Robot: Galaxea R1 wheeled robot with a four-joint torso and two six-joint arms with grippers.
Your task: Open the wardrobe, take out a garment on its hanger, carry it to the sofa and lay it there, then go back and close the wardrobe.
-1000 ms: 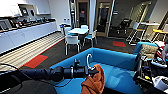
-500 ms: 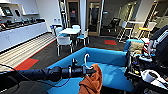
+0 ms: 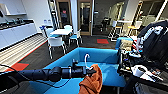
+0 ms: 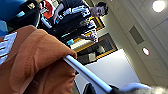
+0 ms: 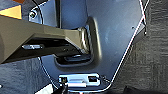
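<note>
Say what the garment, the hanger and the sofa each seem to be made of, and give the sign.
Garment: soft matte orange fabric, hanging in folds. Hanger: smooth white, probably plastic; thin rigid hook. Sofa: smooth blue upholstery over padding; fabric or vinyl, unclear.

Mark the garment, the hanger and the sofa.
garment (image 3: 92, 81), head view, hanging orange fabric.
hanger (image 3: 86, 58), head view, curved white hook.
sofa (image 3: 100, 55), head view, blue backrest.

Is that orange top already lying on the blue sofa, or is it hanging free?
Cannot tell. In the head view the garment hangs from the hanger at the left gripper, in front of the sofa, so any gap is hidden.
</note>
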